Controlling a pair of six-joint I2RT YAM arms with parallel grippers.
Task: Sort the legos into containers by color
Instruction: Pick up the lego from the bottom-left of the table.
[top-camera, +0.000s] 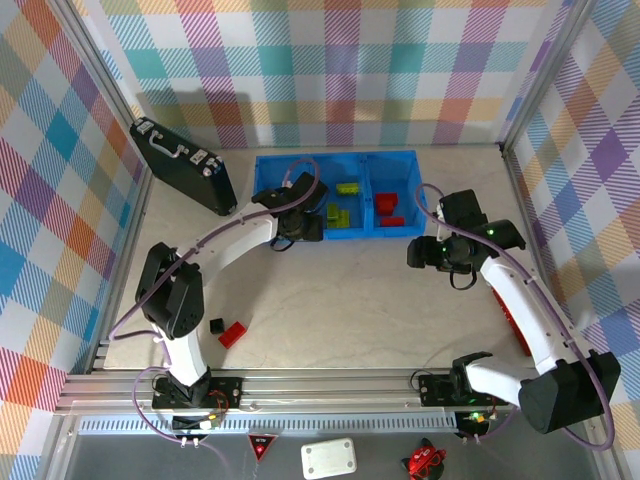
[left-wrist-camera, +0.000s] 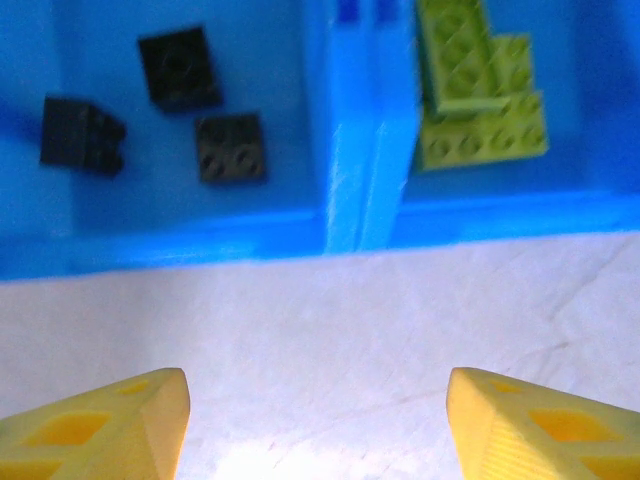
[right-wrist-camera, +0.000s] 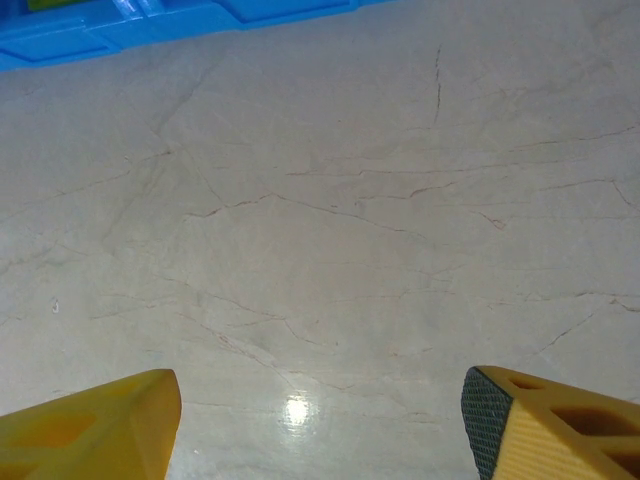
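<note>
The blue tray (top-camera: 392, 160) lies at the back of the table, its three compartments side by side. Three black legos (left-wrist-camera: 180, 66) rest in the left compartment, lime green ones (left-wrist-camera: 480, 110) (top-camera: 347, 187) in the middle, red ones (top-camera: 387, 203) in the right. A black lego (top-camera: 216, 325) and a red lego (top-camera: 232, 334) lie loose on the table near the left arm's base. My left gripper (top-camera: 305, 232) (left-wrist-camera: 318, 420) hangs open just in front of the tray's near wall (left-wrist-camera: 360, 190), nothing between its fingers. My right gripper (top-camera: 420, 253) (right-wrist-camera: 320, 420) stands open over bare table to the tray's front right.
A black case with silver latches (top-camera: 182, 165) lies at the back left, close to the tray. A red object (top-camera: 517, 325) shows at the right edge under the right arm. Checked walls enclose the table on three sides.
</note>
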